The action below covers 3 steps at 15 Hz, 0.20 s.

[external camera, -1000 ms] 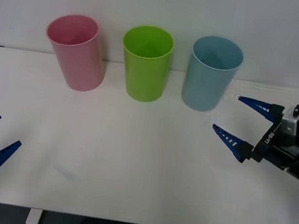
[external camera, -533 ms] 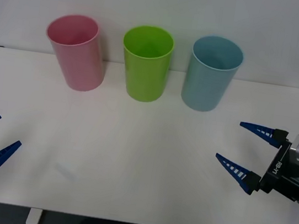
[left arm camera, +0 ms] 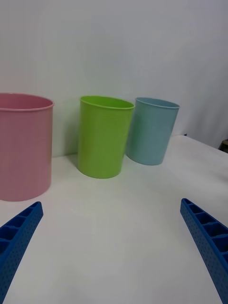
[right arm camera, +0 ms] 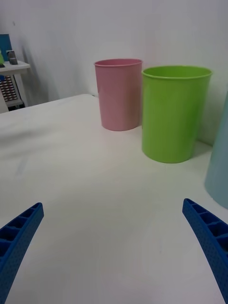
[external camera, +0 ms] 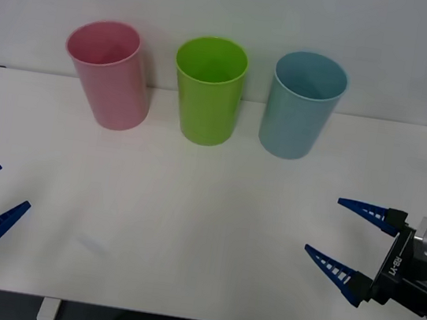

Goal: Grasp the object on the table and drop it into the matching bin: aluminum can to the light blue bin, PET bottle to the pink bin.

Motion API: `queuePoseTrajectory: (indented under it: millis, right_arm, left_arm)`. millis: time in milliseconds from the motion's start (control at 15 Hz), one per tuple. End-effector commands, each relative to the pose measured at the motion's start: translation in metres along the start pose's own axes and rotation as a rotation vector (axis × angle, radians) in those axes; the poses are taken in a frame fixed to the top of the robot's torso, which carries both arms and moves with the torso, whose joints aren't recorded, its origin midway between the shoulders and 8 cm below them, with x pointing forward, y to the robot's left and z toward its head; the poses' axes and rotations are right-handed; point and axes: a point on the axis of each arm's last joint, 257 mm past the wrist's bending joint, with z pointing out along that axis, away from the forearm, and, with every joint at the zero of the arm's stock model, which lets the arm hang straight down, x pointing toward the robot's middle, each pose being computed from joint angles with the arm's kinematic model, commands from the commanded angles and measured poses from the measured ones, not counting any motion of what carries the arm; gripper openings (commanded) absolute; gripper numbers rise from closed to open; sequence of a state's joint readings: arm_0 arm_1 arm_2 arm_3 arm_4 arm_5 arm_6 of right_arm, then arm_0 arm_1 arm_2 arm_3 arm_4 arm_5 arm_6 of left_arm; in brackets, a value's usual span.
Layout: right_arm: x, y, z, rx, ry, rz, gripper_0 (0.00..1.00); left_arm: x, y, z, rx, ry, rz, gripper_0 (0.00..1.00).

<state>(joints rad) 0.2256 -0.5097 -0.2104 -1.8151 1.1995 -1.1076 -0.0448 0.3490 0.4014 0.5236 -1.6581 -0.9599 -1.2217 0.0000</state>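
The aluminum can is out of view. On the white table [external camera: 188, 228], the pink bin [external camera: 109, 82] stands at the back left and the light blue bin [external camera: 300, 112] at the back right. My right gripper [external camera: 324, 225] hovers open and empty over the table's front right, well short of the light blue bin. At the front left edge my left gripper [external camera: 13, 186] is also open and empty. The right wrist view has the pink bin [right arm camera: 118, 95] and a sliver of the light blue bin [right arm camera: 219, 171] beyond the blue fingers [right arm camera: 19, 237].
A lime green bin [external camera: 208, 96] stands between the pink and light blue ones, all three in a row near the back wall. The left wrist view shows the same row: pink bin [left arm camera: 21, 147], green bin [left arm camera: 103, 137], light blue bin [left arm camera: 152, 133].
My right gripper has drawn back from beside the light blue bin toward the table's front right edge, still open. The left arm has not moved.
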Motion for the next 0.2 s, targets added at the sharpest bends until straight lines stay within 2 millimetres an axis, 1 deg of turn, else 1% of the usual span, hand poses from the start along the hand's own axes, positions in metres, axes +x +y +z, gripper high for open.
queuePoseTrajectory:
  millis: [67, 200]
  right_arm:
    - [0.0018, 0.0011, -0.0012, 0.0, 0.004, 0.005, 1.0]
    - [0.0018, 0.0011, -0.0012, 0.0, 0.004, 0.005, 1.0]
  left_arm:
    - [0.0, 0.0, 0.0, 0.0, 0.0, 0.0, 1.0]
    - [0.0, 0.0, 0.0, 0.0, 0.0, 0.0, 1.0]
